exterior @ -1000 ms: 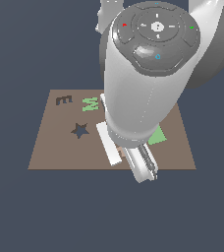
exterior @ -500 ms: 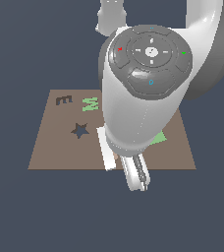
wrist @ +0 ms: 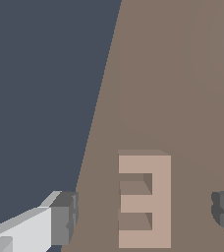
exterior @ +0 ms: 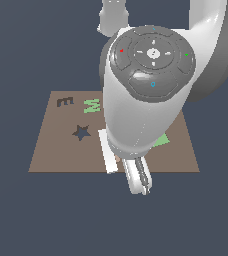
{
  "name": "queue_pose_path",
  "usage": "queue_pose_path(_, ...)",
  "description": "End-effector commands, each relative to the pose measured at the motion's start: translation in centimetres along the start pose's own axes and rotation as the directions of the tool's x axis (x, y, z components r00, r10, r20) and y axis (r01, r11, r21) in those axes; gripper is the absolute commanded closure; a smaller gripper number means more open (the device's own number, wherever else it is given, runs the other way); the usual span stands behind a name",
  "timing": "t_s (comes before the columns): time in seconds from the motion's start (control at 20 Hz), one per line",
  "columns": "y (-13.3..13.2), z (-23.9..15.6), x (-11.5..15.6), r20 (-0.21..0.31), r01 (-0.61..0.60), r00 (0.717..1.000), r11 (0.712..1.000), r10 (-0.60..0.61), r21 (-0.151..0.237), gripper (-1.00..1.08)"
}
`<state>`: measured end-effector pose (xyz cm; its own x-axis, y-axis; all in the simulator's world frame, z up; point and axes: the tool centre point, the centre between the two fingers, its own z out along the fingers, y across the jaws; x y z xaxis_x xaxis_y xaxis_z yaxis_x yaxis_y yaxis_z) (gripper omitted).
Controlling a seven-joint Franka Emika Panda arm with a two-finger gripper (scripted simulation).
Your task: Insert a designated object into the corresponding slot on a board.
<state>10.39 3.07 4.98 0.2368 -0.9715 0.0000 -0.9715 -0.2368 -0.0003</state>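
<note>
Tan E (wrist: pixel 144 201) flat on board (wrist: pixel 182 74); prongs apparently toward board's edge; jaws spread, straddling it.

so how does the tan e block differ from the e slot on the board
The tan E block is a raised, light beige solid; the E slot is a dark brown sunken recess. The block lies between the open gripper fingers; the slot sits far off, uncovered. Both are E-shaped, on the board.

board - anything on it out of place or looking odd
Only the tan E block: it lies loose on the board, between the open gripper fingers, not in the E-shaped slot. Nothing looks damaged.
</note>
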Motion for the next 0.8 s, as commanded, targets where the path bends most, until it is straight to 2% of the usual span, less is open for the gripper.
queue_pose_path(0.0, 0.0, 0.2, 0.0, 0.0, 0.0, 1.0, 1.0, 0.0, 0.0, -0.92)
queue_pose_path(0.35, 0.1, 2.0, 0.0, 0.0, 0.002, 1.0, 1.0, -0.002, 0.0, -0.92)
queue_pose_path(0.4, 0.1, 2.0, 0.0, 0.0, 0.002, 1.0, 1.0, -0.002, 0.0, 1.08)
queue_pose_path(0.75, 0.1, 2.0, 0.0, 0.0, 0.002, 1.0, 1.0, -0.002, 0.0, 1.08)
